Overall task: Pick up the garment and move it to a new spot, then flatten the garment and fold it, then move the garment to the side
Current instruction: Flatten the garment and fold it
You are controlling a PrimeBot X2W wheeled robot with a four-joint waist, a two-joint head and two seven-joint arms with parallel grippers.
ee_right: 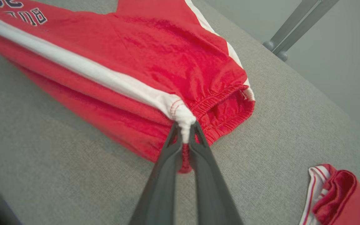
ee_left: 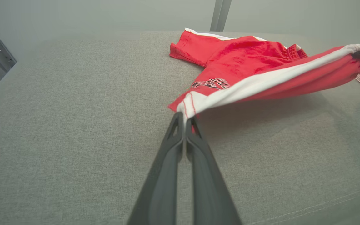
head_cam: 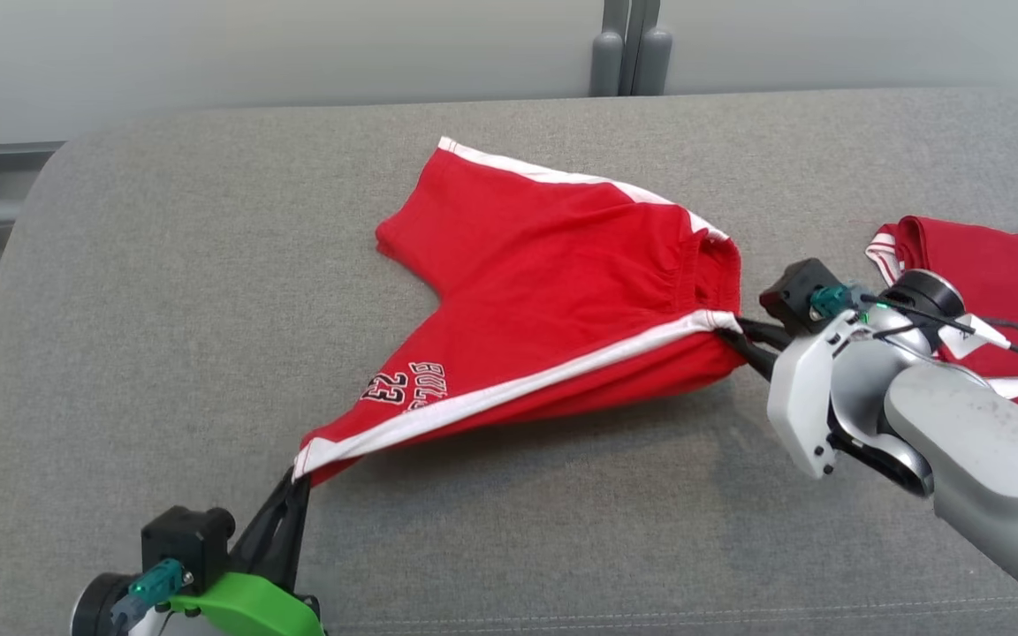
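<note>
left hand point(head_cam: 299, 477) pinches garment point(head_cam: 562, 283) hem | right hand point(head_cam: 733, 334) pinches waistband point(ee_right: 219, 99) | striped edge point(head_cam: 509, 384) taut

Left of the red shorts point(head_cam: 553, 291): bare grey cushion point(head_cam: 164, 309), I can pass freely.
Under the shorts' lifted striped edge: a low gap over the cushion.
Right of the shorts: a second red garment point(head_cam: 995, 265) blocks me.
Behind the shorts: open cushion, then grey posts point(head_cam: 631, 49).

Lettering point(head_cam: 403, 384) on the garment point(head_cam: 562, 265) seems partly covered; second red garment point(head_cam: 995, 256) cut off.
</note>
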